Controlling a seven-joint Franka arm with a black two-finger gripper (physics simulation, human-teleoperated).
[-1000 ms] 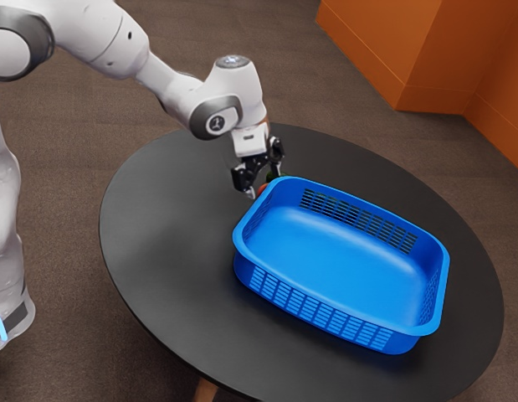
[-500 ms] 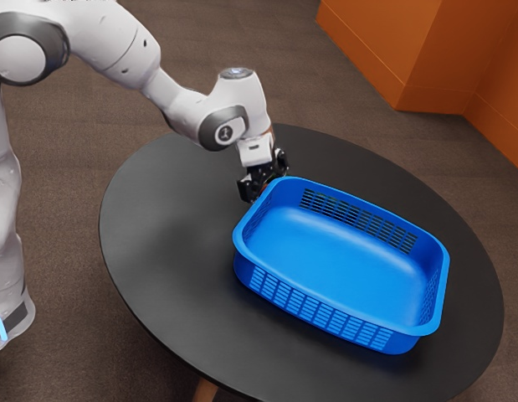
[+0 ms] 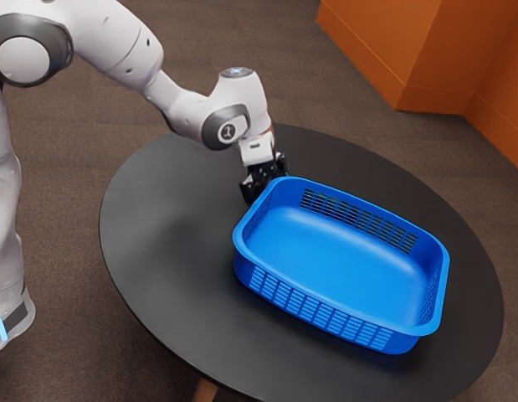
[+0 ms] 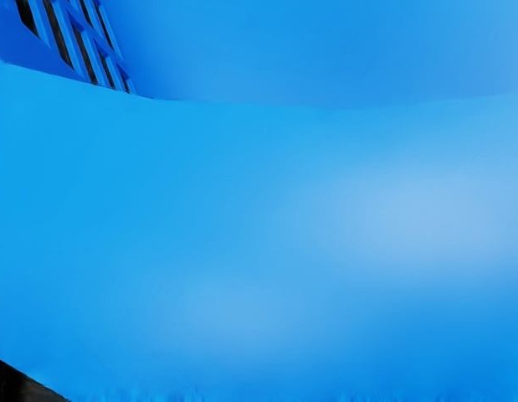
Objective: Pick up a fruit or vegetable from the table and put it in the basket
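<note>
My black gripper point(image 3: 264, 177) is low beside the blue basket point(image 3: 338, 255) in the exterior view, just outside its corner nearest the arm. The basket's rim and wall hide the gripper's lower part, so whether it is open or shut cannot be made out. No fruit or vegetable can be picked out now; the spot under the hand is hidden. Very close to the camera, the wrist view has the basket's smooth blue rim point(image 4: 242, 209), with part of its slotted wall point(image 4: 79, 46) beyond. The basket's visible floor is bare.
The round dark table point(image 3: 175, 251) extends around the basket, with bare surface towards the exterior view's left. The basket's raised wall stands right against the hand's side. An orange block point(image 3: 401, 50) rises from the floor beyond the table.
My hand has come down beside the basket over the last second, with hardly any motion in the latest half. Red and green bits glimpsed by the gripper earlier are now hidden. The basket has stayed put.
</note>
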